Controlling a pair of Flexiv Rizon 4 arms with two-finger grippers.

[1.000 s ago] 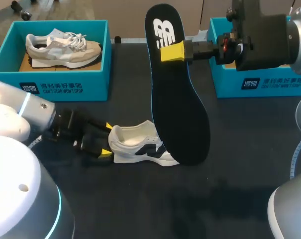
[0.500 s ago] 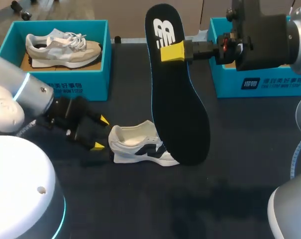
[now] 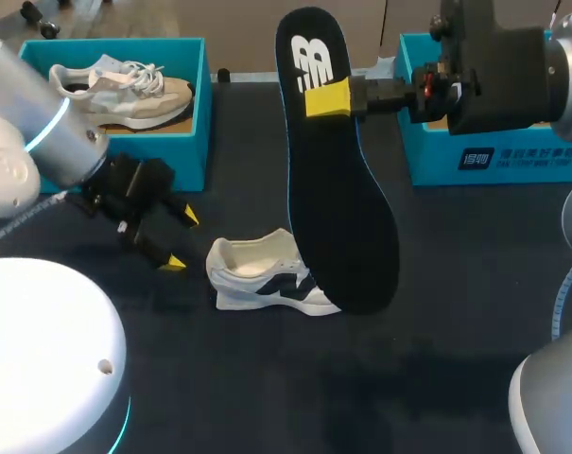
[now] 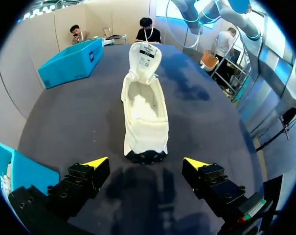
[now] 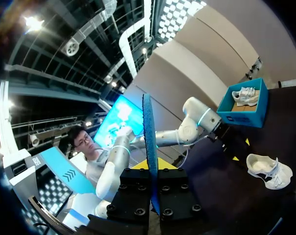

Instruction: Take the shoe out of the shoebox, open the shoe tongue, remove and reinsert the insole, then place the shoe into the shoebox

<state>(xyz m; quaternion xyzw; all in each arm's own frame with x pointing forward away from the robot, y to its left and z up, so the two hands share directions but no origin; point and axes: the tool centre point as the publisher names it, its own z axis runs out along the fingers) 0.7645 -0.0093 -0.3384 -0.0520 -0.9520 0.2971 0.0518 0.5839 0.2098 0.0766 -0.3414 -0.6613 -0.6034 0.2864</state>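
A white shoe with navy trim (image 3: 262, 274) stands upright on the dark table. Its black insole (image 3: 338, 189) hangs upright above it, toe end down by the shoe. My right gripper (image 3: 328, 97) is shut on the insole near its heel end. In the right wrist view the insole (image 5: 148, 137) shows edge-on between the closed fingers of that gripper (image 5: 152, 178), with the shoe (image 5: 265, 169) far off on the table. My left gripper (image 3: 182, 241) stands open just left of the shoe's heel, apart from it. In the left wrist view the shoe (image 4: 145, 107) lies ahead of the open left gripper (image 4: 147, 164).
A teal shoebox (image 3: 125, 156) at the back left holds a beige and white shoe (image 3: 115, 90). A second teal shoebox (image 3: 494, 156) stands at the back right, partly behind my right arm. Bare dark table lies in front of the shoe.
My left arm has drawn back from the shoe's heel, left and away, its gripper still open. The right arm and the insole have not moved.
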